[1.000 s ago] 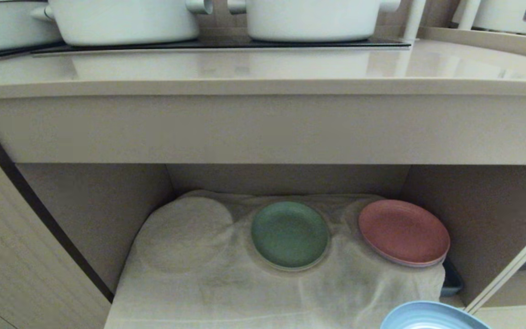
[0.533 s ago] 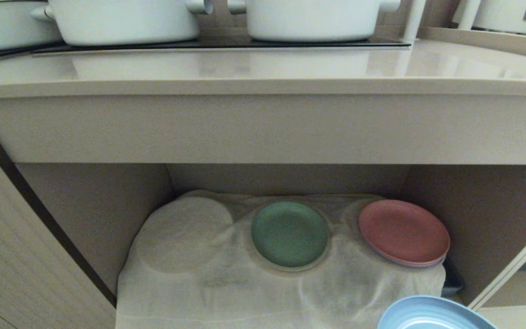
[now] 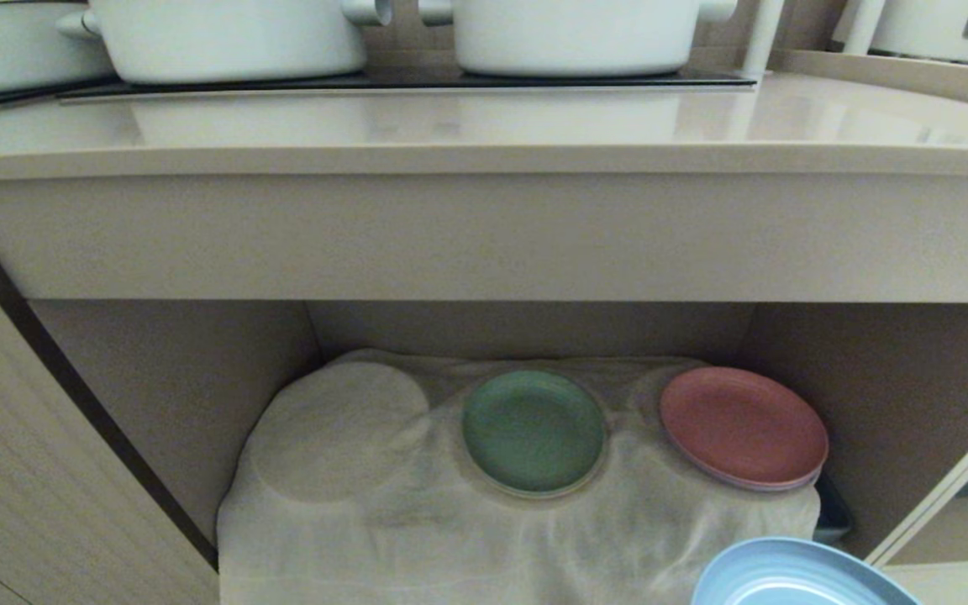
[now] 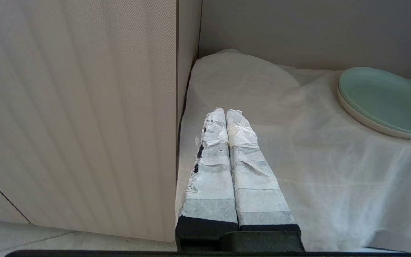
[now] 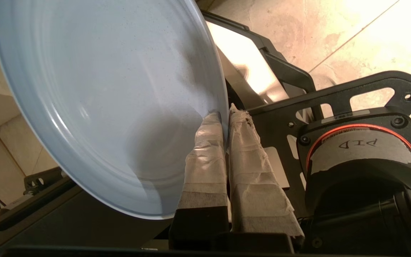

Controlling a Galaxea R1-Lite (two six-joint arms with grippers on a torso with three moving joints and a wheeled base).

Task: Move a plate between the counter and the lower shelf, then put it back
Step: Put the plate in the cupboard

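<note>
From my head cam I've got the small round light-blue glossy plate (image 3: 799,576) peeking in at the bottom right, out in front of the recessed beige lower shelf (image 3: 887,403). On the shelf's wrinkly white cloth (image 3: 417,521) sit a green plate (image 3: 533,432) and a pink plate (image 3: 743,427). The glossy beige counter (image 3: 484,126) above carries white pots (image 3: 576,34).

Left wrist cam: left gripper (image 4: 226,113) is clenched on nothing, parked over the cloth's edge.

Right wrist cam: right gripper (image 5: 225,116) is pinching the blue plate's raised rim, plate tilted, smooth, faint rings showing.
</note>
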